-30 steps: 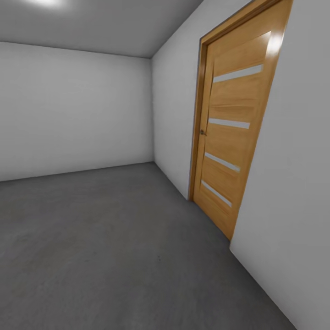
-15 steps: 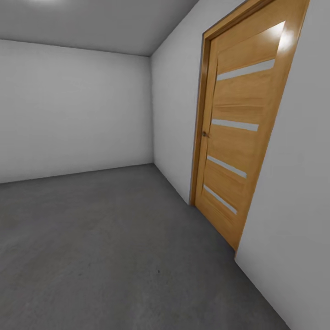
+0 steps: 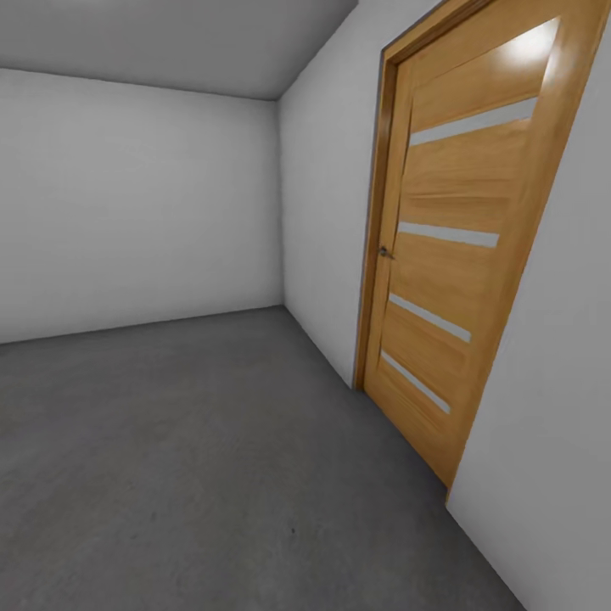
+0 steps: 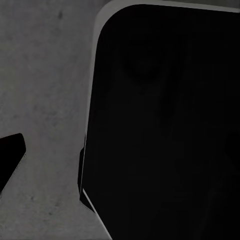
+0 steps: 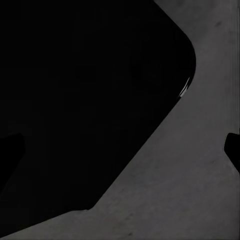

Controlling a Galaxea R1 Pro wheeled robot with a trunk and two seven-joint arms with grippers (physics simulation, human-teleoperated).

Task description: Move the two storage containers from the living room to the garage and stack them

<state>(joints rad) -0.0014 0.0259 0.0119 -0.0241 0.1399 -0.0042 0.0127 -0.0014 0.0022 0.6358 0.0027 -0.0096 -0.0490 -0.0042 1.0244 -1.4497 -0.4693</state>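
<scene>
The two storage containers are out of view, and so is the living room. The head view looks into the garage, a bare room with plain white walls [image 3: 136,204] and a dark grey mottled concrete floor [image 3: 195,441]. In the left wrist view my left gripper [image 4: 120,155] hangs over that floor [image 4: 45,90]; one dark fingertip [image 4: 10,155] sits at the frame's edge and the other is lost against a black rounded body [image 4: 165,120]. In the right wrist view my right gripper [image 5: 120,150] has its fingertips [image 5: 233,150] far apart. Neither gripper holds anything.
A honey-coloured wooden door [image 3: 458,255] with several pale horizontal strips and a small handle [image 3: 384,252] stands shut in the right-hand wall [image 3: 543,441]. The far wall meets the right wall at a corner [image 3: 281,212]. A black rounded body [image 5: 85,100] lies close under both wrists.
The whole head view has shifted: the door now looks larger and sits further right and lower in the frame, so the camera has moved closer along the wall. Nothing in the room has moved.
</scene>
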